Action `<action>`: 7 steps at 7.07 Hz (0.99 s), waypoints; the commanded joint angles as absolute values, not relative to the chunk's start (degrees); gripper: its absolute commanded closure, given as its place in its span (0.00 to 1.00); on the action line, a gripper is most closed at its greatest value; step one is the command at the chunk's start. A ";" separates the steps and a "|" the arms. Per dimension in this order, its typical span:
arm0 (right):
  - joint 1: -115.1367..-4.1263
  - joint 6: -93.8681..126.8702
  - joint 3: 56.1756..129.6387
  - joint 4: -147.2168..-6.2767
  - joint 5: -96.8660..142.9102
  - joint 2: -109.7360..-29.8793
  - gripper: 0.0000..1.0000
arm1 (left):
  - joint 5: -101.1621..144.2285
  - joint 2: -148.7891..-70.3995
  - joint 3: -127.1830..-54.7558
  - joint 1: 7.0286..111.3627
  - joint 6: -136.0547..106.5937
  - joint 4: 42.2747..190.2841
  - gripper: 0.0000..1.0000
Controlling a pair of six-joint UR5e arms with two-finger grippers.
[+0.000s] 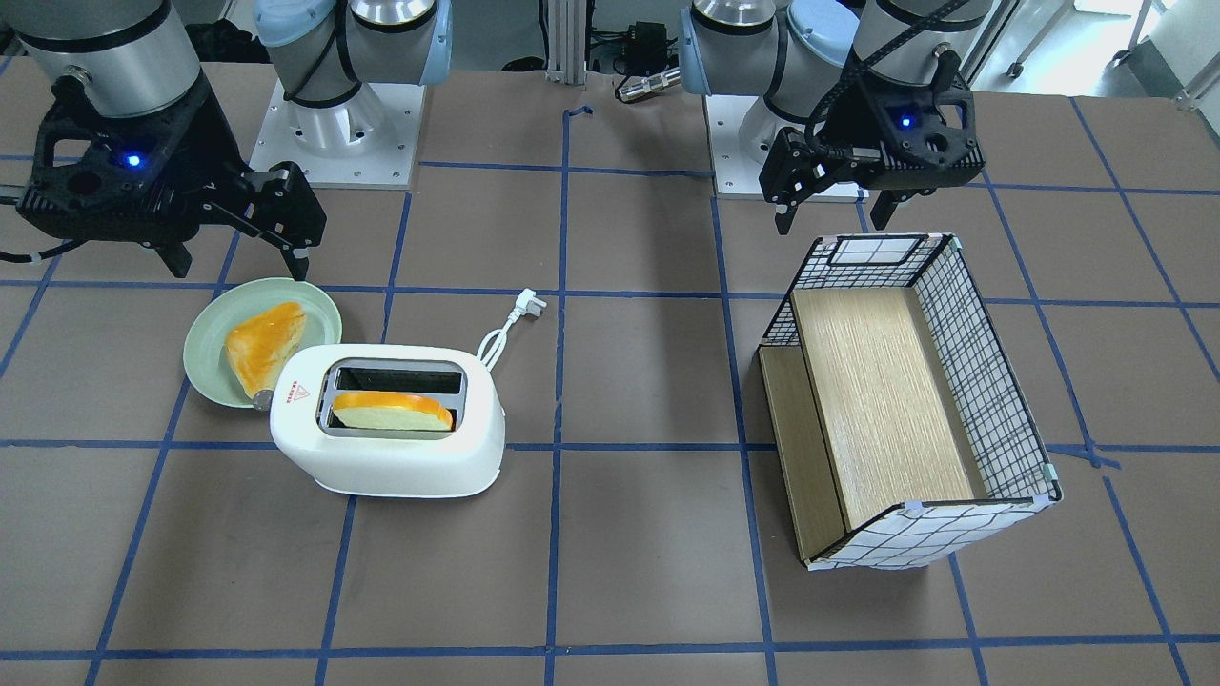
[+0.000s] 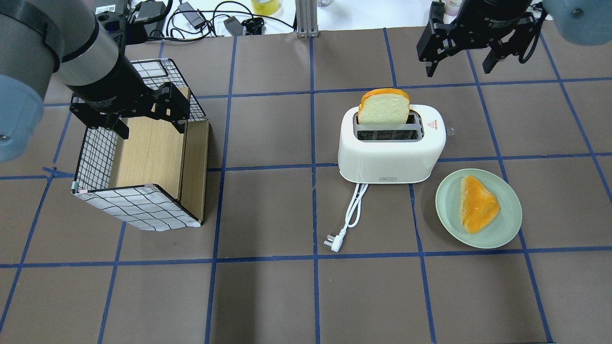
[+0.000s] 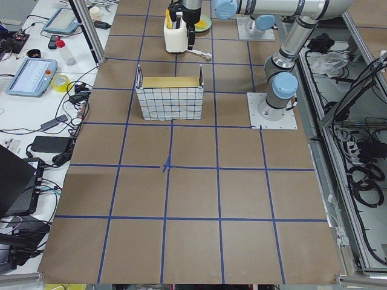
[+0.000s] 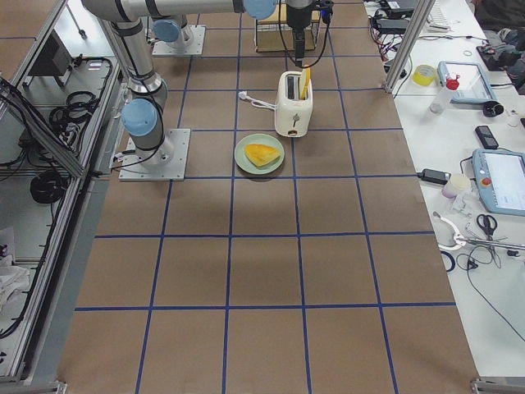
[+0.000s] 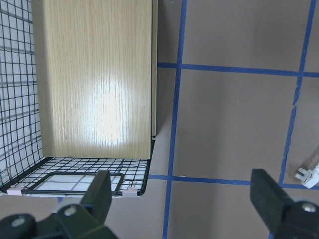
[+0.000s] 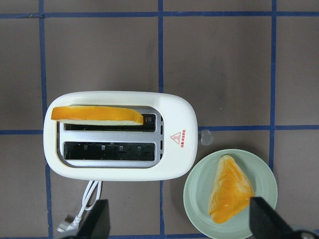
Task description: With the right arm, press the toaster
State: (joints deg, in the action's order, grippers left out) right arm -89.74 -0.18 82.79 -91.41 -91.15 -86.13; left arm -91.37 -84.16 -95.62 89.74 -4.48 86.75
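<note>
Toaster [image 2: 392, 143] sits upright on the tabletop [image 2: 287, 296], on the R arm's half and w/in its reach. Slots face up and the long side is square to the blue tape grid. One bread slice [image 2: 384, 107] stands tall in the slot farther from the robot's base, so prob. not pushed down yet; the other slot is empty. A small clear knob [image 6: 206, 136] sticks out of the end nearest the plate [image 2: 507, 229]. My guess is that's the lever to press, but it's too small to be sure. The plate lies just beside that end w/ a second bread piece [image 2: 478, 203] on it, so the knob side is a bit crowded. The cord [image 2: 356, 205] trails loose toward the robot, plug [image 2: 334, 242] unplugged on the tabletop, clear of the likely approach.

Right fingers [image 2: 430, 55] are spread wide, holding nothing. They hang above the tabletop, off the toaster's near side and apart from it. The R wrist cam looks straight down on the toaster and plate. Reads as a pre-approach hover, press not begun. Next move prob. needs the fingers over the knob, then straight down, w/o clipping the plate or tipping the light plastic body.

Left fingers [image 2: 174, 112] are also wide and empty, parked over the grid-patterned box [image 2: 143, 210], well apart from the toaster and out of the R arm's way.
</note>
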 commanded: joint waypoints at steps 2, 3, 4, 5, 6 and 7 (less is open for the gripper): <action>-89.74 -0.18 82.79 -91.58 -91.14 -86.04 0.00 | -91.32 -84.20 -95.62 89.74 -4.48 86.75 0.00; -89.74 -0.18 82.79 -91.67 -91.06 -85.96 0.00 | -91.32 -84.20 -95.62 89.74 -4.48 86.75 0.00; -89.74 -0.18 82.79 -91.67 -91.05 -85.96 0.00 | -91.32 -84.11 -95.62 89.74 -4.48 86.75 0.00; -89.74 -0.18 82.79 -91.67 -91.14 -85.87 0.00 | -91.41 -84.11 -95.62 89.74 -4.48 86.75 0.00; -89.74 -0.18 82.79 -91.76 -91.14 -85.87 0.00 | -91.32 -84.11 -95.62 89.74 -4.48 86.75 0.00; -89.74 -0.18 82.79 -91.76 -91.14 -85.87 0.00 | -91.32 -84.11 -95.62 89.74 -4.48 86.75 0.00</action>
